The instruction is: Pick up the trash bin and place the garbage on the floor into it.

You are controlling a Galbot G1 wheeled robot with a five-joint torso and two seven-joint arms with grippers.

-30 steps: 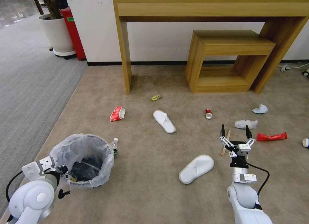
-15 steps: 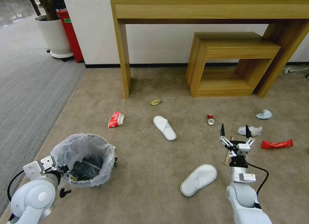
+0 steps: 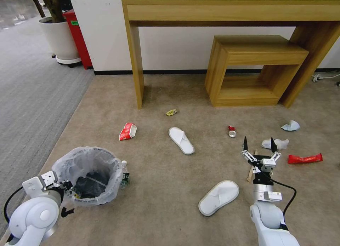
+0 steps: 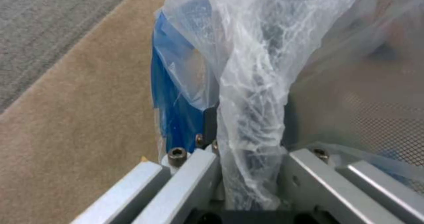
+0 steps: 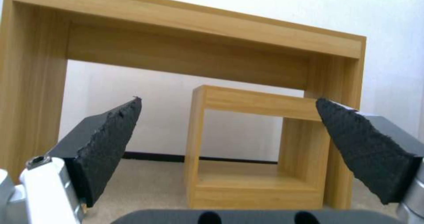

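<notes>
left gripper (image 3: 65, 185) clamped on trash bin (image 3: 89, 175) rim and liner, bin on beige floor (image 3: 159, 175), bottle (image 3: 124, 173) touching bin's far side, right gripper (image 3: 258, 144) spread wide, empty, above wooden stick (image 3: 251, 172), slippers (image 3: 181, 140) well apart from bin

You can't read any text here; the print on the red-white carton (image 3: 128, 131) is too small.

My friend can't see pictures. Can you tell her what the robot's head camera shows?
The left gripper grips the rim of a small round bag-lined trash bin on beige carpet. The right gripper hangs open above litter: two white slippers, a red wrapper, a wooden stick.
</notes>
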